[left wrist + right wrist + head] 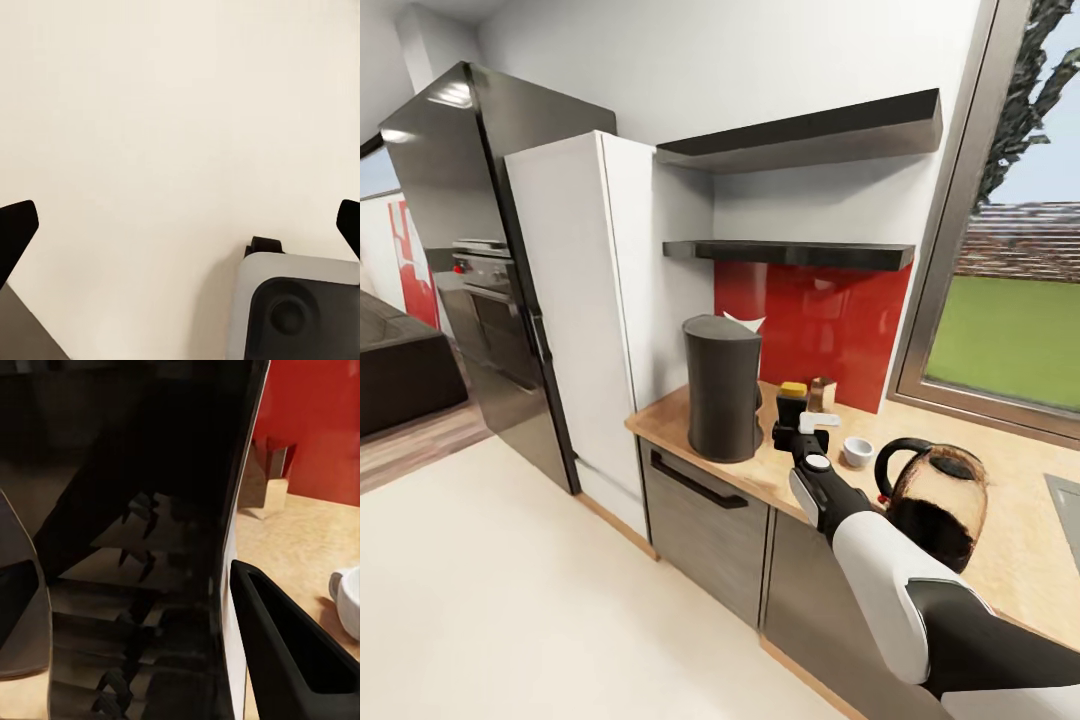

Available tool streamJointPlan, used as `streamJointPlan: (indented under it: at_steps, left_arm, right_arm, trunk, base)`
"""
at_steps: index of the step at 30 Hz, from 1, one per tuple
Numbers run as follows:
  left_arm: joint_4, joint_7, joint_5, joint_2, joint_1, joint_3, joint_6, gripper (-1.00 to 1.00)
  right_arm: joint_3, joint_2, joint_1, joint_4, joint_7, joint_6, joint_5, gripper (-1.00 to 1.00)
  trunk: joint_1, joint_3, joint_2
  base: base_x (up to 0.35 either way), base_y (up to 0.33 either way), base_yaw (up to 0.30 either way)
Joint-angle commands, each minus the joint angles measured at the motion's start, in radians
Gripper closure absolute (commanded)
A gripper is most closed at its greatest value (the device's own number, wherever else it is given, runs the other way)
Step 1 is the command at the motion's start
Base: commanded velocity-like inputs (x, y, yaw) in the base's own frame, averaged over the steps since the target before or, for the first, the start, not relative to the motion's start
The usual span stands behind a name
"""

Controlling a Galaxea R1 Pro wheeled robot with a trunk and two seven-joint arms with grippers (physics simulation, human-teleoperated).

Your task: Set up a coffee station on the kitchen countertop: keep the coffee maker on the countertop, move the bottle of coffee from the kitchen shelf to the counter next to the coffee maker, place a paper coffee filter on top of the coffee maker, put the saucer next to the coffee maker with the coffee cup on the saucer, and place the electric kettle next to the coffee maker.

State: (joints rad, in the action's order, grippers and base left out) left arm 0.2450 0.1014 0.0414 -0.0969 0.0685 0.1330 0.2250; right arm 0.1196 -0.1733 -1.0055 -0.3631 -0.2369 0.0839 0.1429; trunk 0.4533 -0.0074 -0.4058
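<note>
Right gripper (807, 425) grips the coffee bottle (150, 585), jaws clenched on it, so I can set it on the counter (1000, 540) just beside the coffee maker (722, 385); cup (857, 452) and kettle (940, 500) stand near.

Tall dark steel fridge (470, 230) at left w/ white tall cabinet (600, 300) beside it. Two dark wall shelves (800, 135) over glossy red splashback (820, 320). Window (1010, 330) right, showing grass.
</note>
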Motion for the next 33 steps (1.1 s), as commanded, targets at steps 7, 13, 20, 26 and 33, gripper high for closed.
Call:
streamJointPlan:
  at_steps: [7,13,20,26,33]
  left_arm:
    - [-0.001,0.001,0.005,0.000,0.001,0.003,0.004,-1.00]
    - [-0.001,0.001,0.005,0.001,0.001,0.003,0.004,-1.00]
    - [-0.001,0.001,0.005,0.002,0.001,0.003,0.004,-1.00]
    - [-0.001,0.001,0.005,0.002,0.001,0.003,0.004,-1.00]
    - [-0.001,0.001,0.005,0.001,0.001,0.003,0.004,-1.00]
  right_arm:
    - [0.008,-0.001,-0.001,0.001,-0.001,0.004,0.011,1.00]
    - [0.008,-0.001,-0.001,0.001,-0.001,0.004,0.011,1.00]
    - [0.008,-0.001,-0.001,0.001,-0.001,0.004,0.011,1.00]
    - [0.008,-0.001,-0.001,0.001,-0.001,0.004,0.012,1.00]
    - [0.008,-0.001,-0.001,0.001,-0.001,0.004,0.011,1.00]
  trunk:
    - [0.001,-0.001,-0.001]
    - [0.001,-0.001,-0.001]
    - [0.001,-0.001,-0.001]
    - [0.001,-0.001,-0.001]
    - [0.001,-0.001,-0.001]
  base:
    - [0.141,0.000,-0.001]
    - [0.072,0.000,0.000]
    - [0.132,0.000,0.000]
    - [0.163,0.000,0.000]
    - [0.114,0.000,0.000]
